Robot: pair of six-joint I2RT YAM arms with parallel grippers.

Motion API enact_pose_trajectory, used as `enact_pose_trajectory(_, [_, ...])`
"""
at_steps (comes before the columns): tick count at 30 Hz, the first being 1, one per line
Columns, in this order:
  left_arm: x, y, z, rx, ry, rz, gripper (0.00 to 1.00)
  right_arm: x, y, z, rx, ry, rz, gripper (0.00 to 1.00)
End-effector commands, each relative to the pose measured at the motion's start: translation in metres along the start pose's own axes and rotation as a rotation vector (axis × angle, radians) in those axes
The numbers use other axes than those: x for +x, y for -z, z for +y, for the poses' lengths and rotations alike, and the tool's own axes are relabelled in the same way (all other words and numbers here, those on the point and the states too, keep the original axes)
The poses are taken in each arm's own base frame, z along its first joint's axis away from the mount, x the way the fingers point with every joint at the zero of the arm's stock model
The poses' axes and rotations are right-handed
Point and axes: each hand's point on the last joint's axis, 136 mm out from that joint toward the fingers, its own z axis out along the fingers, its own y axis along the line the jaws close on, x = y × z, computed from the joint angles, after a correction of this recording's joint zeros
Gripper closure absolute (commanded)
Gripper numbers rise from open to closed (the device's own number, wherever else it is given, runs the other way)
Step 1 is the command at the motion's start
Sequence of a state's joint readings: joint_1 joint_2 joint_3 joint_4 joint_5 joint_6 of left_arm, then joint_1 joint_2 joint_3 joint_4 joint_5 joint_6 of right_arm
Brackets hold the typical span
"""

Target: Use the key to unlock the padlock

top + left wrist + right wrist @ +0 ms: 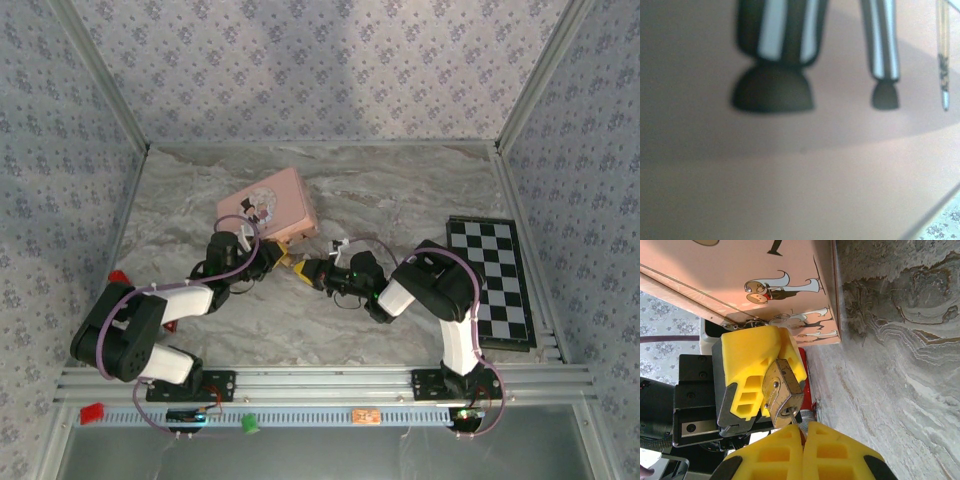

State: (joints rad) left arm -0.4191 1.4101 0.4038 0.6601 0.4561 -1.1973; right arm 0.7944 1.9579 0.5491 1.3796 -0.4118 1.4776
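From above, the left pincer [272, 258] and the right pincer [312, 272] meet tip to tip just in front of the pink tin [268, 203] on the marbled surface [400, 190], with the padlock [297, 264] between them; a checkered board [490, 280] lies well off to the right. The left wrist camera gives a blurred, close look at the tin's pink face and its striped drawing. From the right wrist, the left pincer's yellow fingers [747, 365] clamp the brass padlock, held clear of the surface beside the tin, while the right pincer is closed tight on the key [791, 416], its thin stem in the padlock's end.
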Motion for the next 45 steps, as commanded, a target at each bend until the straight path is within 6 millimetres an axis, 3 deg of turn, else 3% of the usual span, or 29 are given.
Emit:
enact_pose_trajectory(1, [0.01,-0.003,-0.012,0.051,0.043,0.062,0.92,-0.003,-0.007,0.018,-0.049,0.025,-0.011,1.0])
enact_pose_trajectory(22, [0.025,-0.011,-0.01,-0.026,-0.029,0.108,0.89,-0.001,-0.006,0.026,-0.067,0.041,-0.001,1.0])
enact_pose_trajectory(45, [0.031,-0.016,-0.004,-0.053,-0.034,0.122,0.78,0.001,-0.003,0.009,-0.024,0.037,-0.011,1.0])
